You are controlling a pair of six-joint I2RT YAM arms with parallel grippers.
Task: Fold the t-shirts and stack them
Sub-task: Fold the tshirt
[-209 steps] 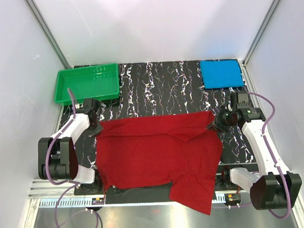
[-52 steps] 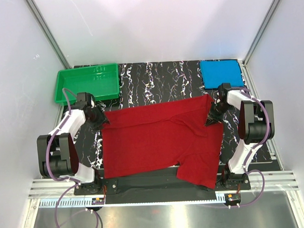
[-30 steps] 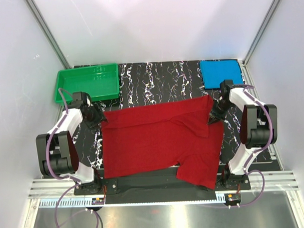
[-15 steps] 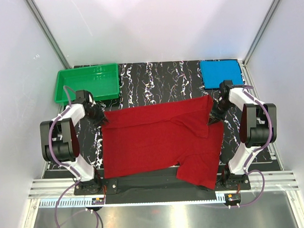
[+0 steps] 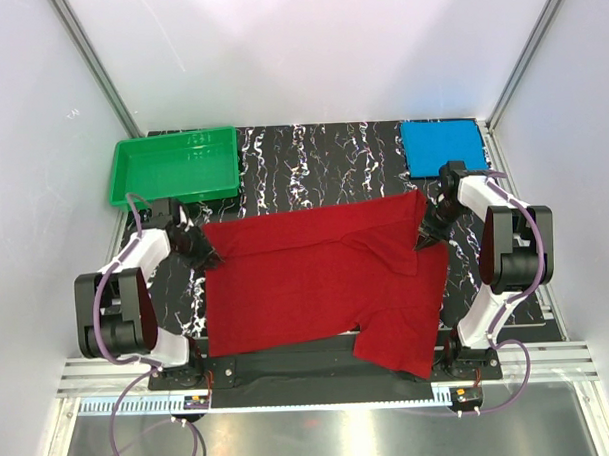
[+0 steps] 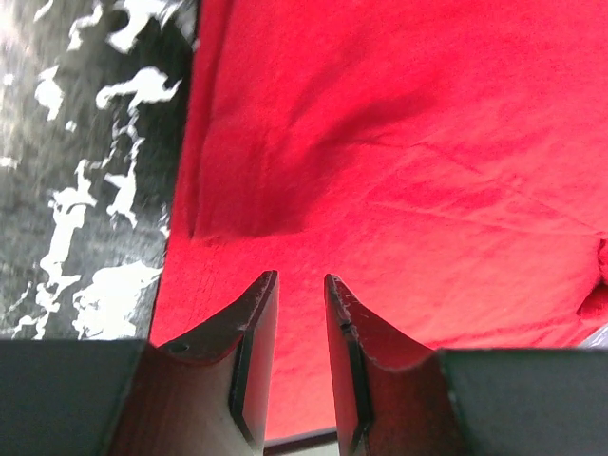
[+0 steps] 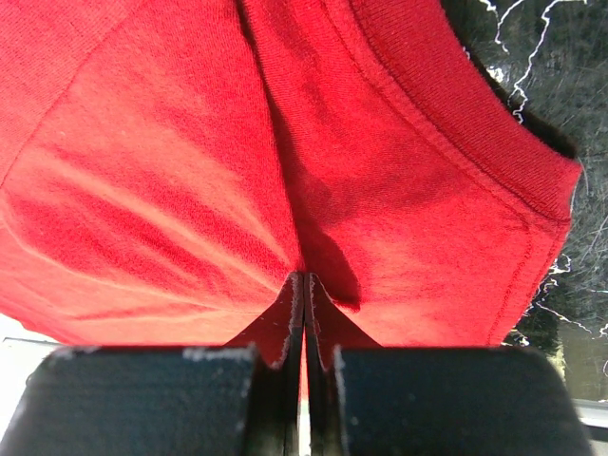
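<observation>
The deep red t-shirt lies spread flat over the middle of the black marbled table, one sleeve hanging over the near edge. The bright blue t-shirt is a neat folded rectangle at the back right corner. My left gripper is at the red shirt's far left corner. In the left wrist view it is open with a narrow empty gap, above red cloth. My right gripper is at the shirt's far right edge. In the right wrist view it is shut on a pinched fold of red cloth.
A green plastic tray sits at the back left, just beyond my left arm. Bare marbled table lies between the tray and the blue shirt. White walls and metal frame posts close in both sides.
My left gripper has let go of the shirt's far left corner, opened, and shifted slightly nearer and to the right. The right gripper and the shirt have stayed put.
</observation>
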